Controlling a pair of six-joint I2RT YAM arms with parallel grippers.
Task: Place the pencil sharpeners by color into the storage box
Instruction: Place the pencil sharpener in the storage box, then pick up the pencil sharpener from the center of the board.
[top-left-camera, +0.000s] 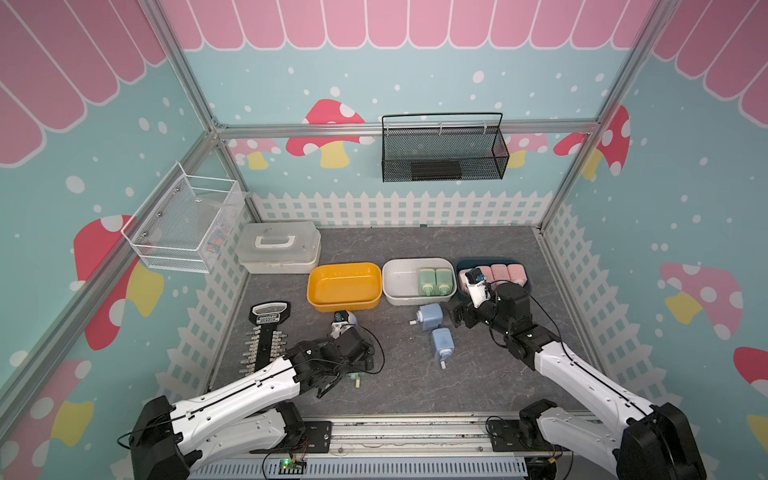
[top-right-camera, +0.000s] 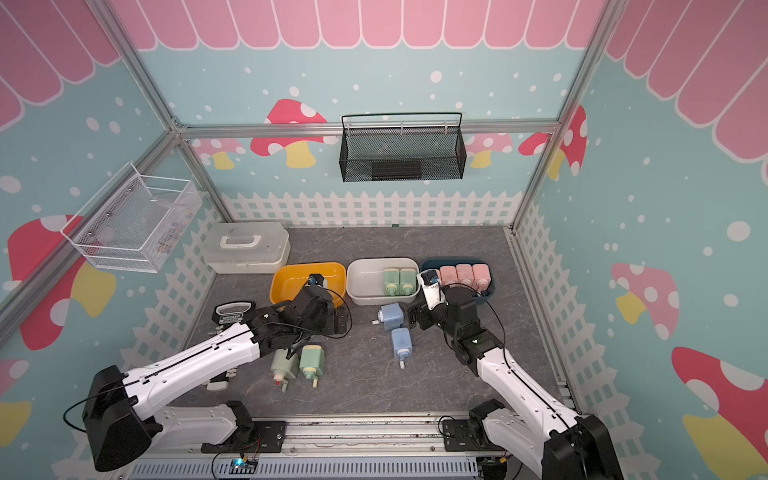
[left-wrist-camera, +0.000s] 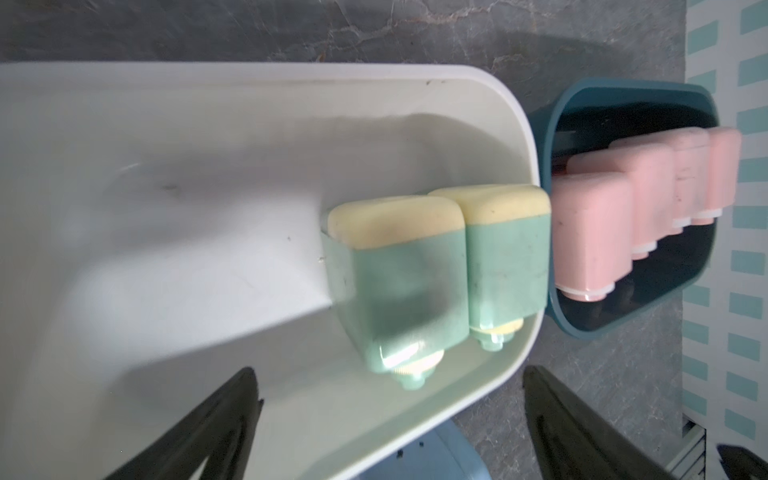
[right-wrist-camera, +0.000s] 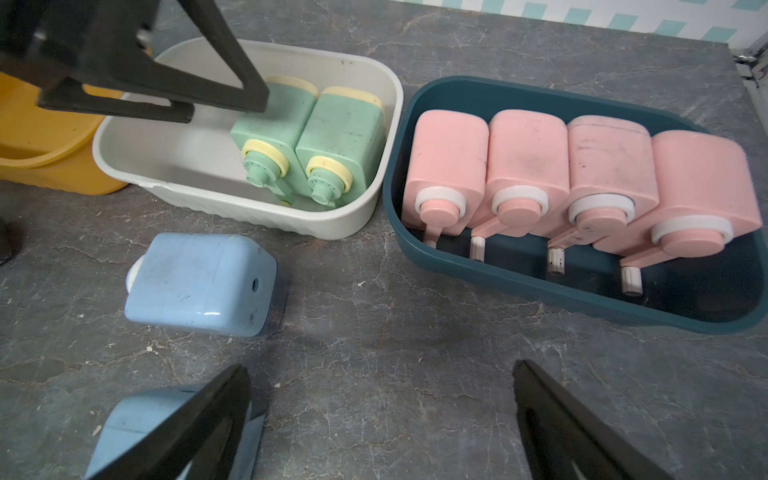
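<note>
Floor: grey stone-patterned mat, matte and veined. Three rounded oblong plastic tubs stand in a row at the back: yellow tub, white tub, dark teal tub.

White tub: ribbed outer wall, smooth inside. A pair of green sharpeners lies side by side and touching, pushed to the end nearest the teal tub. They have boxy bodies, cream end caps and cream collars.

Teal tub: four pink sharpeners packed in a row, with white collars and short cream crank knobs (bodies scuffed and speckled).

Loose on the mat: a blue sharpener, glossy with rounded corners, lies just in front of the white tub. A second blue sharpener lies just beside it, nearer the arms. Two more green ones lie by the left arm.

Left claw: black wedge fingers spread wide, nothing between them. In the right wrist view its tips are still above the white tub, short of the green pair.

Right claw: spread wide and empty over bare mat in front of the tubs. One finger crosses the second blue sharpener in its own view.
</note>
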